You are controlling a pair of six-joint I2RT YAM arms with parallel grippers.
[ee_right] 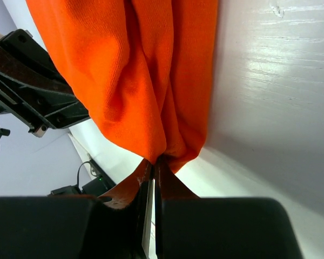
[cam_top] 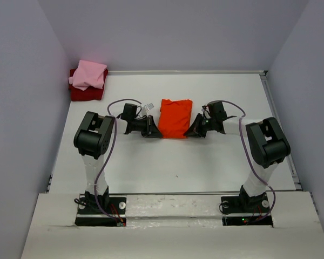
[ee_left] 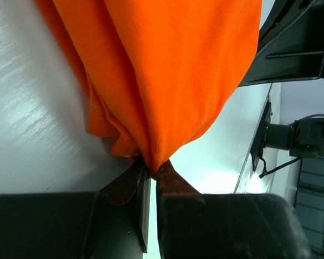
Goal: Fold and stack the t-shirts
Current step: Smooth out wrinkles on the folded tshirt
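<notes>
Orange-red t-shirt (cam_top: 175, 117) is pinched at its near edge by both your grippers: left gripper (ee_left: 149, 168) clenched on the left corner, right gripper (ee_right: 154, 163) on the right. It lies mid-way across the white table (cam_top: 167, 167). Far left, pink t-shirt (cam_top: 89, 74) rests atop dark red t-shirt (cam_top: 86, 93), beside pale walls (cam_top: 173, 32).

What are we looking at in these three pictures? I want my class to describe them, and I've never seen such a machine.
Two robot arms are bolted at the near edge of a white table. The wide picture looks down from above; the other two come from a camera on each wrist. The jaws of the left arm and the right arm each pinch a near corner of the orange-red t-shirt mid-table. In the far left corner a folded pink t-shirt sits on a dark red t-shirt.
</notes>
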